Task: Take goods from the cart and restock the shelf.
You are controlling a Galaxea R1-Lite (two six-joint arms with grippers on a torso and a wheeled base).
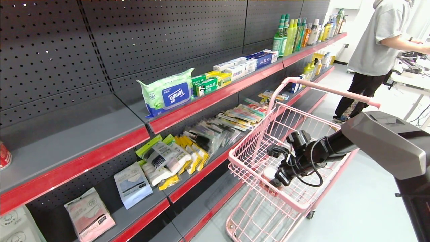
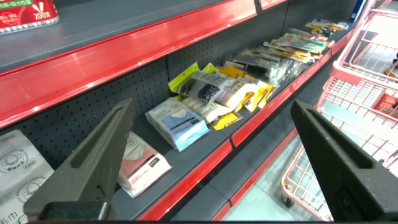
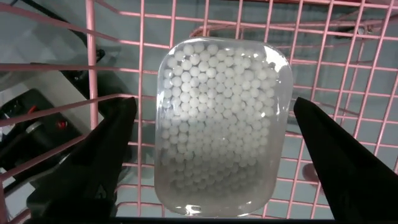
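Clear tub of white beads (image 3: 221, 124) sits in the pink cart (image 3: 91, 50) between the right fingers (image 3: 93, 168), spread wide to straddle it for a grasp. Left fingers (image 2: 93, 162), wide and empty, face the shelf (image 2: 124, 46).

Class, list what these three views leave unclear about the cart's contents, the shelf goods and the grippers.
1. Bead container: in the head view the right arm covers most of it.
2. Right gripper: its open fingers stand either side of the container, but contact cannot be judged from the right wrist view.
3. Red-and-white item: cut off by the head view's left edge.
4. Bottles far along the shelf: too small to identify.
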